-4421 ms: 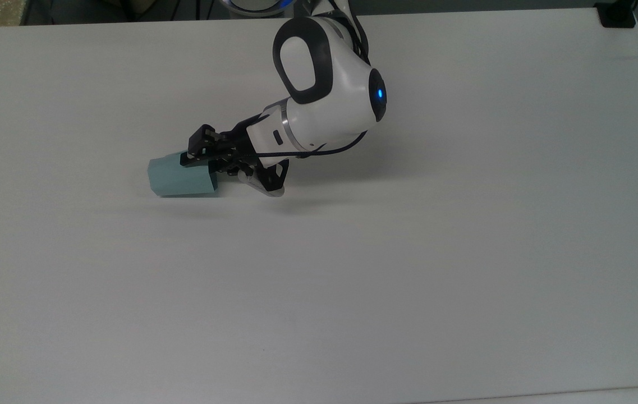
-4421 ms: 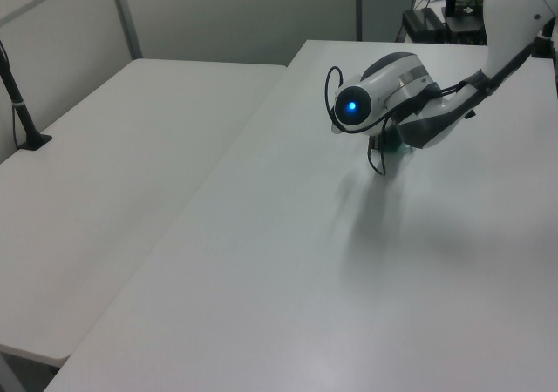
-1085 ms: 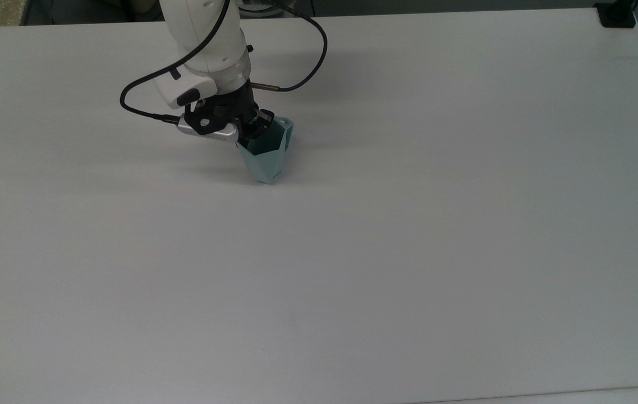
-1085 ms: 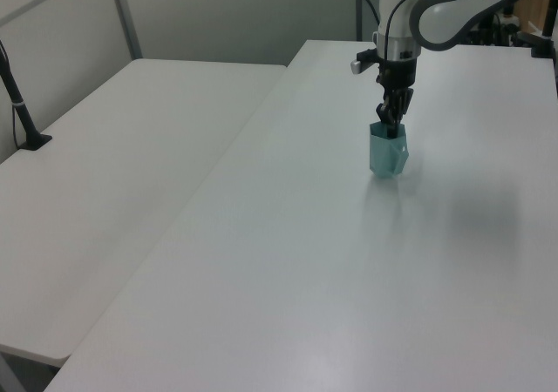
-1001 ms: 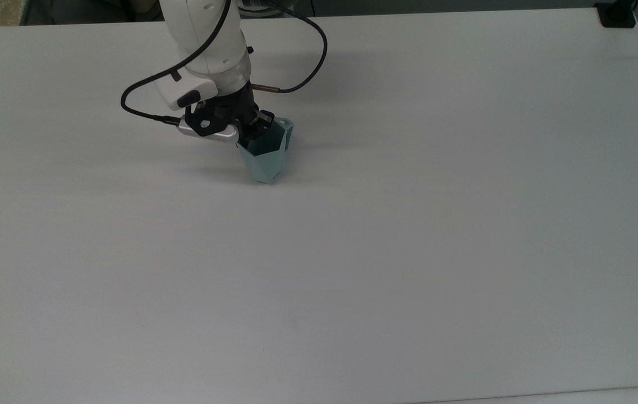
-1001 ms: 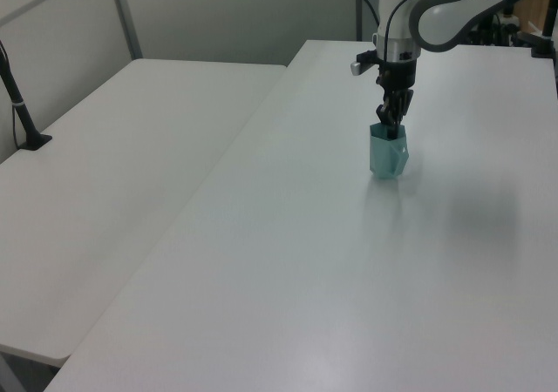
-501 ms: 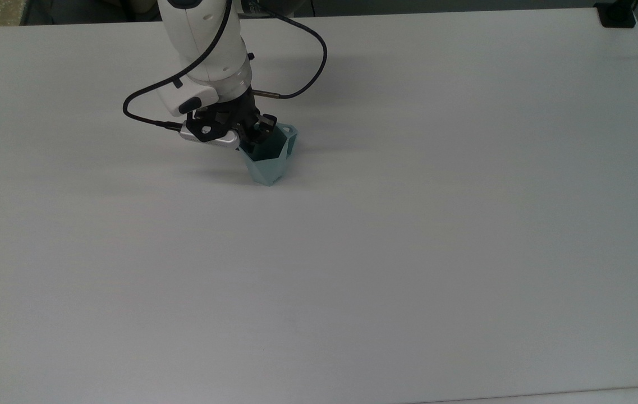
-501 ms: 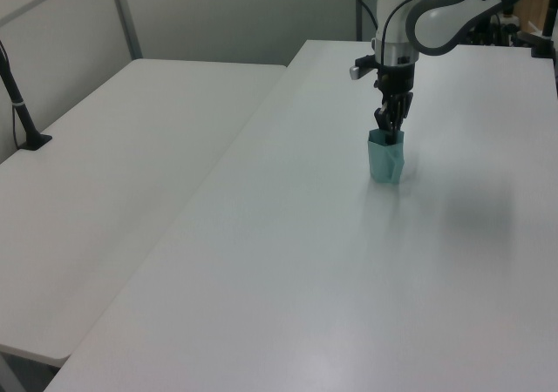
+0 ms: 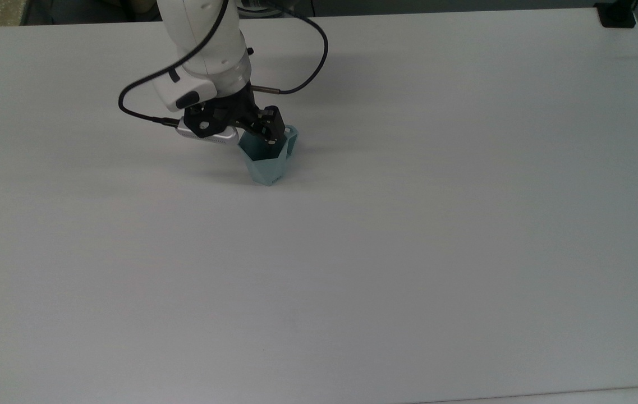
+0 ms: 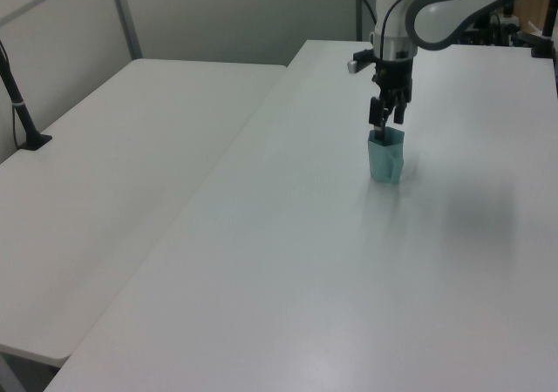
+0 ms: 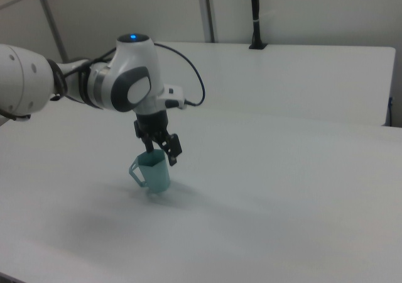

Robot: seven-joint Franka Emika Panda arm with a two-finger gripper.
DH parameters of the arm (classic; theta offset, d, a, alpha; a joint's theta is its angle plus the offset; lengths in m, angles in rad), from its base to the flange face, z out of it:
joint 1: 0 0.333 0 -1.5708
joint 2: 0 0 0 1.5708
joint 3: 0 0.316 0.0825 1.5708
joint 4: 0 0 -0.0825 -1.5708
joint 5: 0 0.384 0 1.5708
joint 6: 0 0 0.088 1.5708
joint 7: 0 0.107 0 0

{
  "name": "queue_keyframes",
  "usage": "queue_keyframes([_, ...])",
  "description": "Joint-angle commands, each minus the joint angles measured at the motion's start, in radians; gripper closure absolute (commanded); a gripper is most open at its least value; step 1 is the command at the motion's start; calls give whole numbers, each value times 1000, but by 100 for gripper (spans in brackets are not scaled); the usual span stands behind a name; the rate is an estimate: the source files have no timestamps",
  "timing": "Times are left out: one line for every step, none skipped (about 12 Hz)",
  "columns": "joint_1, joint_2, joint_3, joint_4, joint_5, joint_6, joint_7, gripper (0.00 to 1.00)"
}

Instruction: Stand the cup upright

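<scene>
Right view: cup (image 11: 156, 173) stands upright on the white desk (image 11: 270, 201), mouth up, handle toward the right view's left. Claw (image 11: 161, 151) hangs just above the rim with fingers spread apart, gripping nothing, one finger tip over the mouth and the other outside the right wall. Top view: cup (image 9: 265, 163) sits a little above and left of desk centre, claw (image 9: 265, 136) over its rim.

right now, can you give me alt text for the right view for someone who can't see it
A small teal cup stands upright on a white table, its handle toward the right view's left. A white robot arm reaches in from the right view's left, its black pincer open just above the cup's rim, one finger on each side of it.
</scene>
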Motion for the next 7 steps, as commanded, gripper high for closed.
queue_keyframes([-4,-101,0,123,23,-167,18,0])
queue_keyframes([-18,-124,-3,170,24,-187,27,0])
queue_keyframes([-33,-142,-5,200,24,-222,6,0])
queue_keyframes([-36,-165,-6,211,23,-273,-64,0])
queue_keyframes([-38,-197,-8,213,6,-355,-153,0])
queue_keyframes([-38,-211,-9,228,-29,-415,-186,0])
queue_keyframes([-36,-210,-8,259,-113,-475,-189,0])
